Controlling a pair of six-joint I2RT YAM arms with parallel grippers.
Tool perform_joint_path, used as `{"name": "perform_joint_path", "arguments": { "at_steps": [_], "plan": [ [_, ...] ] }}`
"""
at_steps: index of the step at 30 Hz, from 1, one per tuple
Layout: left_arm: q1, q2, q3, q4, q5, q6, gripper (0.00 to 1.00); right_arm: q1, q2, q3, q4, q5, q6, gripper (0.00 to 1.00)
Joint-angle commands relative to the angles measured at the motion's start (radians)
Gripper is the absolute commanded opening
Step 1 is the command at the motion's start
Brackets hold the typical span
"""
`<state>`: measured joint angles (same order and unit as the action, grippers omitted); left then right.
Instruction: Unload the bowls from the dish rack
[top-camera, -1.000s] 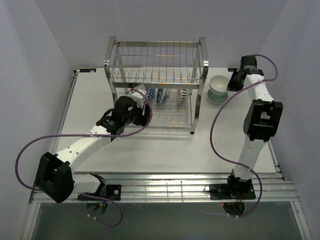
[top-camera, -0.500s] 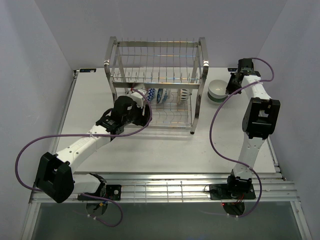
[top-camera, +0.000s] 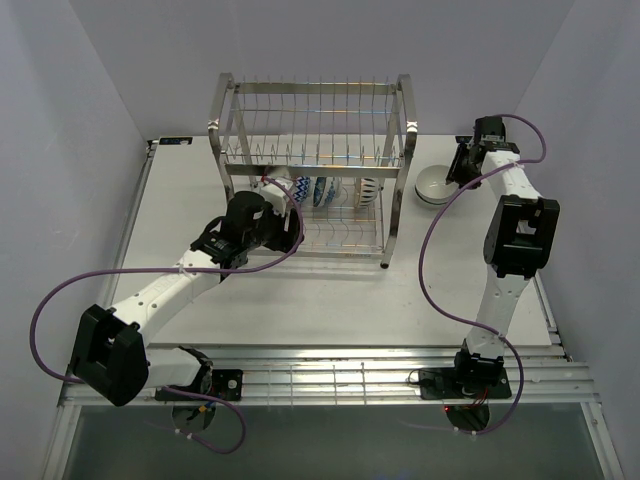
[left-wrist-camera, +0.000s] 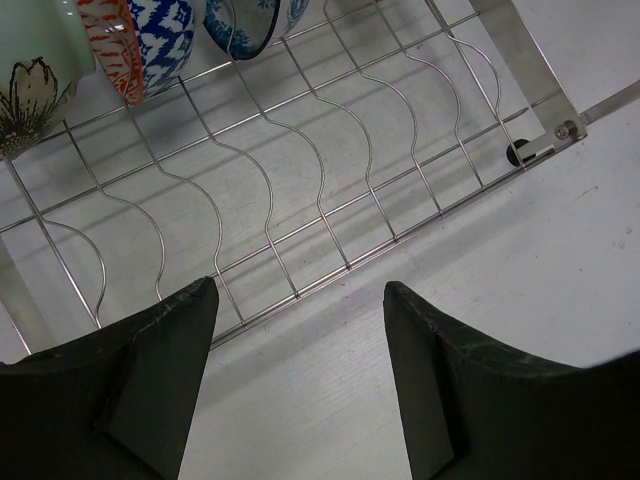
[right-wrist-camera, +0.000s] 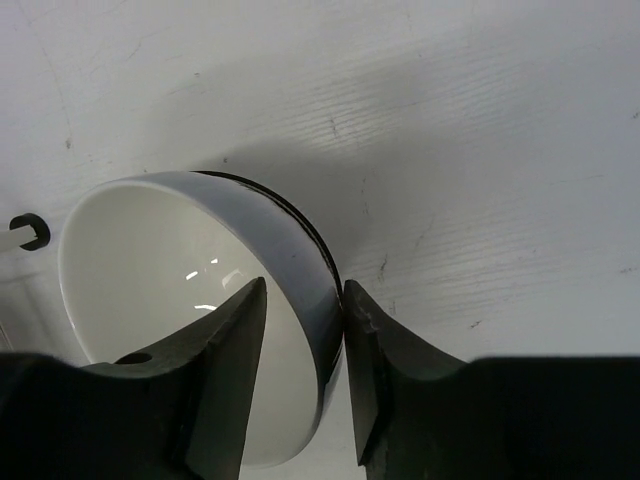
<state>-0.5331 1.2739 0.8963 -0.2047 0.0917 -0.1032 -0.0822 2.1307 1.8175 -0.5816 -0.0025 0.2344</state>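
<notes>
Over the last second the white bowl (top-camera: 432, 185) has been lowered at the upper right of the overhead view, just right of the dish rack (top-camera: 315, 95), and is now seen low down. Whether it is fully set down cannot be told. It is being released by the right gripper (right-wrist-camera: 303, 300), whose fingers are opening at the bowl's wall, one inside the rim and one on the grey outer face (the bowl sits slightly tilted in the wrist view). One bowl is therefore judged almost unloaded, with the release under way. The left gripper (left-wrist-camera: 300, 290) has hardly been moved: it is held wide open with nothing between its fingers, at the front of the rack's lower tier. Several patterned bowls (top-camera: 320, 190) are left standing on edge among the dividers at the centre of the overhead view, so most of the task is judged to remain.
</notes>
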Motion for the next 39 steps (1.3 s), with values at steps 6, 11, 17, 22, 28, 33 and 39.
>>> {"name": "perform_joint_path", "arguments": {
  "at_steps": [6, 11, 17, 22, 28, 33, 39],
  "plan": [
    [0.028, -0.030, 0.015, 0.025, 0.016, -0.020, 0.78, 0.013, -0.049, 0.020, 0.009, 0.034, -0.009, 0.46],
    [0.032, -0.033, 0.016, 0.024, 0.020, -0.018, 0.78, 0.013, -0.077, 0.022, -0.011, 0.088, -0.017, 0.43],
    [0.035, -0.033, 0.018, 0.021, 0.028, -0.010, 0.78, 0.013, -0.083, -0.009, -0.017, 0.108, -0.014, 0.34],
    [0.042, -0.034, 0.019, 0.019, 0.029, -0.010, 0.78, 0.013, -0.095, -0.049, 0.014, 0.108, 0.002, 0.16],
    [0.045, -0.028, 0.018, 0.018, 0.043, -0.012, 0.78, 0.013, -0.089, -0.090, 0.032, 0.090, 0.025, 0.08],
    [0.045, -0.021, 0.021, 0.018, 0.049, -0.013, 0.78, 0.012, -0.097, -0.095, 0.043, 0.096, 0.029, 0.17],
    [0.053, -0.019, 0.021, 0.019, 0.060, -0.021, 0.78, 0.002, -0.140, -0.061, 0.042, 0.058, 0.048, 0.51]
  ]
}}
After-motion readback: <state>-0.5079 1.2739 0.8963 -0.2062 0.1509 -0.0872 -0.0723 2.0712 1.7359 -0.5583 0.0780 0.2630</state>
